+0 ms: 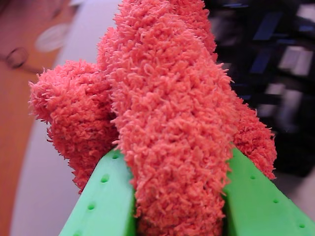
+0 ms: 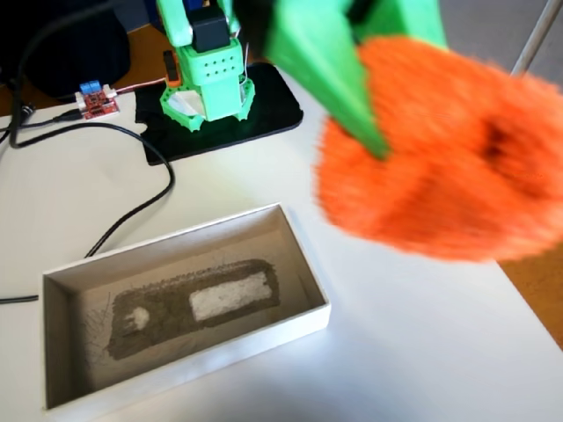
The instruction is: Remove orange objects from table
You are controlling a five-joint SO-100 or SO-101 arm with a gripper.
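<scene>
The green hand (image 1: 179, 196) is clamping the orange cloth (image 2: 440, 149), lifted above the right side of the white bench (image 2: 413, 352); the cloth is blurring and hiding its fingertips. The open box (image 2: 317, 294) is sitting near left.

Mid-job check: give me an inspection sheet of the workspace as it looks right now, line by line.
Surface: white table, bare around the box.
Job's things: orange cloth lifted off the table, close to the fixed camera and blurred.
Clutter: open white box with grey lining, no cloth in it; small red board at the far left.
Gripper: green gripper shut on the cloth, a jaw on each side of it in the wrist view.
Cables: black cable curving across the table from the left; thinner leads at the board.
Surroundings: arm base on a black mat; wooden floor past the table edge.
</scene>
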